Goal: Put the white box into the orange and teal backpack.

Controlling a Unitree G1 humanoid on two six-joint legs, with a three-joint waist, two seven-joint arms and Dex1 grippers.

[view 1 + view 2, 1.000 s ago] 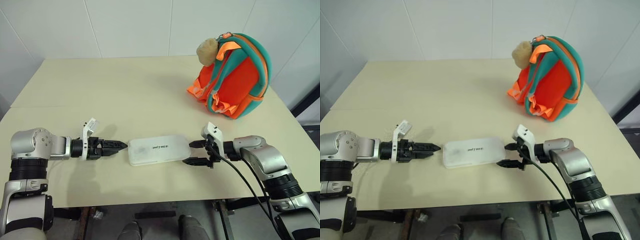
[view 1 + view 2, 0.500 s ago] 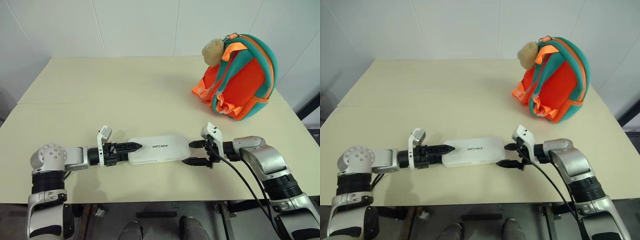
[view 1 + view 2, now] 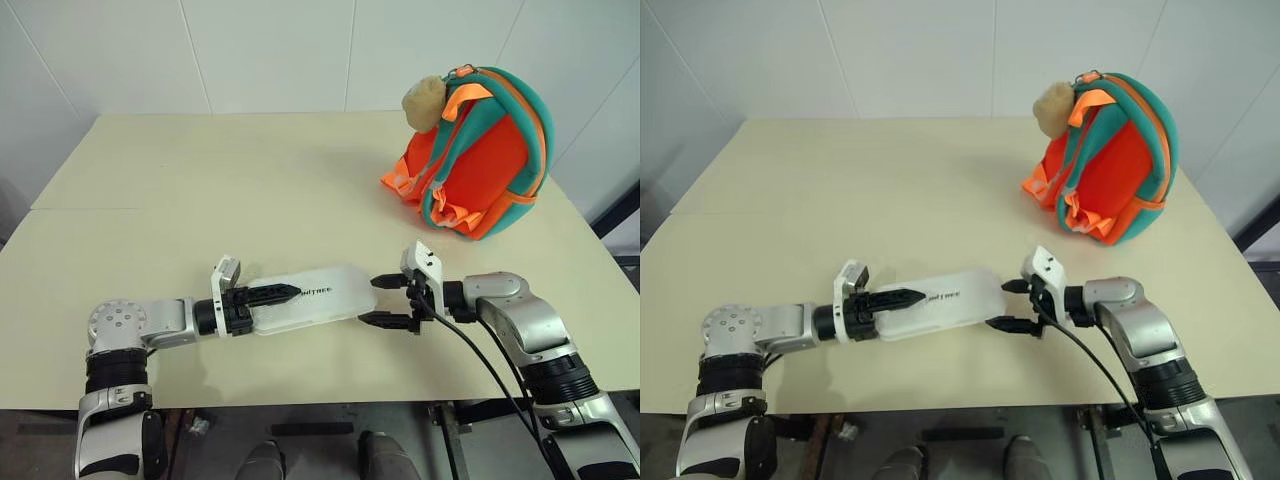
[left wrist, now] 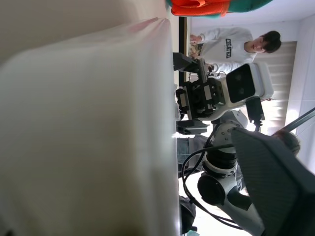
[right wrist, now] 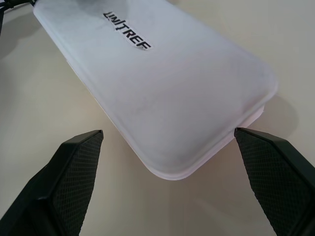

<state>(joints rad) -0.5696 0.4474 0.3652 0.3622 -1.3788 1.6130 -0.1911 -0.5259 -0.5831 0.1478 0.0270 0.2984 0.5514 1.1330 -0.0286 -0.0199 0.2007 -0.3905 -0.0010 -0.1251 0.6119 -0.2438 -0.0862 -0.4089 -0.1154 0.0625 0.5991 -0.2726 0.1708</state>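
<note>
The white box [image 3: 315,296] lies slantwise near the table's front edge, dark lettering up. My left gripper [image 3: 285,296] is closing on its left end, one black finger lying across the top and the other hidden under it. The box's right end [image 5: 197,142] sits slightly off the table, with shadow beneath. Just off that end my right gripper [image 3: 372,300] is open, a finger on either side and neither touching. The orange and teal backpack [image 3: 490,150] stands upright at the far right, a tan plush toy [image 3: 422,100] at its top.
The beige table [image 3: 220,190] stretches bare between the box and the backpack; its front edge runs just below both arms. A white wall stands behind. In the left wrist view a person in a white sweatshirt [image 4: 231,44] stands beyond my right gripper [image 4: 197,93].
My left gripper slid right from beside the box onto its left end and began closing on it. The box turned slightly, its right end lifting. My right gripper kept still.
</note>
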